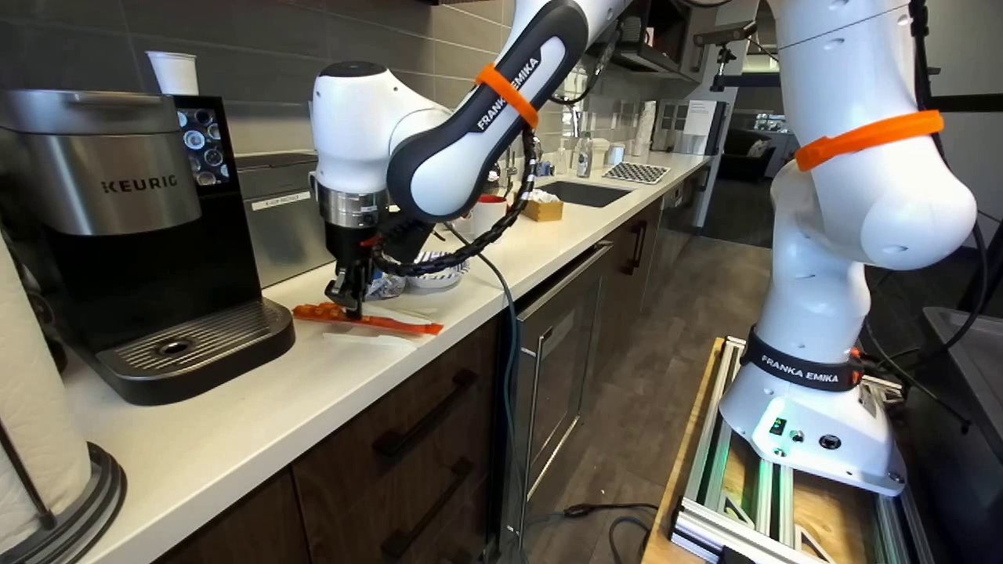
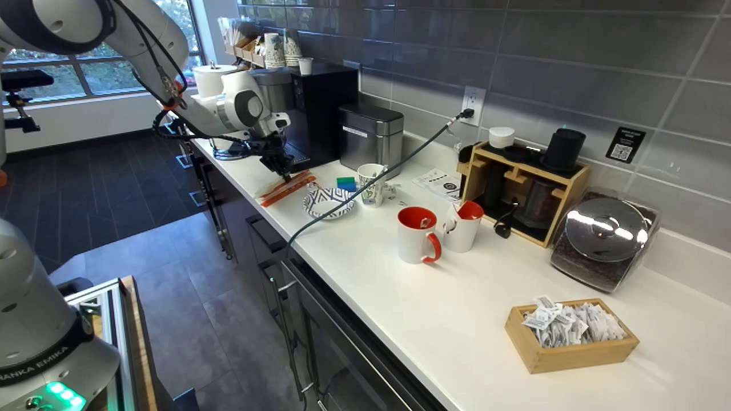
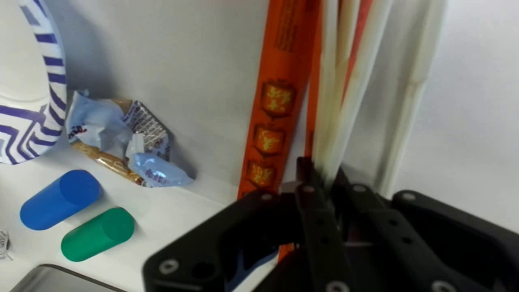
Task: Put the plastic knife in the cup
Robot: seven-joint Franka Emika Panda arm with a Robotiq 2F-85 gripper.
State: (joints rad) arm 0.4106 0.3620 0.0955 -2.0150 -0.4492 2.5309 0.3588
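Note:
No orange plastic knife and no clear tumbler can be made out. The slim orange things are printed paper wrappers (image 3: 279,97) on the counter by the coffee machine; they also show in both exterior views (image 1: 411,325) (image 2: 288,188). My gripper (image 3: 322,168) points down there and is shut on pale slim sticks (image 3: 359,69), which lie over an orange wrapper. A loose pale stick (image 3: 413,85) lies beside the jaws. A printed paper cup (image 2: 368,173) stands upright behind the bowl. Two white mugs with red insides, a front mug (image 2: 408,240) and a rear mug (image 2: 462,231), stand further along.
A patterned bowl (image 2: 325,197) sits near the wrappers. Crumpled candy wrappers (image 3: 109,125), a blue cylinder (image 3: 61,198) and a green cylinder (image 3: 97,235) lie close by. The coffee machine (image 1: 149,274) stands beside my gripper. A cable (image 2: 422,149) hangs across the counter.

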